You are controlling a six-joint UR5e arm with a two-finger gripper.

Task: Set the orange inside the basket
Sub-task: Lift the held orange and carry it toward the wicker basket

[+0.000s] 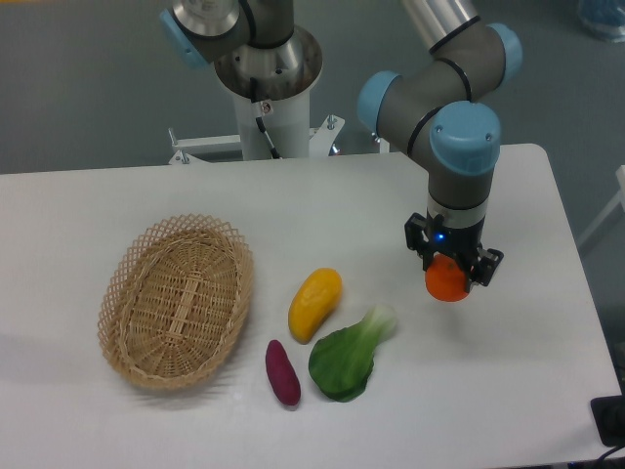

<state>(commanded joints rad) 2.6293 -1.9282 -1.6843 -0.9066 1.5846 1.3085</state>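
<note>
The orange [448, 281] is a small round orange-red ball at the right of the white table. My gripper [450, 266] comes straight down onto it, its dark fingers on either side of the fruit and closed against it. I cannot tell whether the orange rests on the table or hangs above it. The basket [177, 299], oval tan wicker with a lattice rim, sits empty at the left of the table, far from the gripper.
Between the basket and the gripper lie a yellow-orange mango-shaped fruit [314, 303], a purple sweet potato [283, 372] and a green bok choy [350, 356]. The robot base column [268, 88] stands at the back edge. The table's right edge [578, 283] is near the gripper.
</note>
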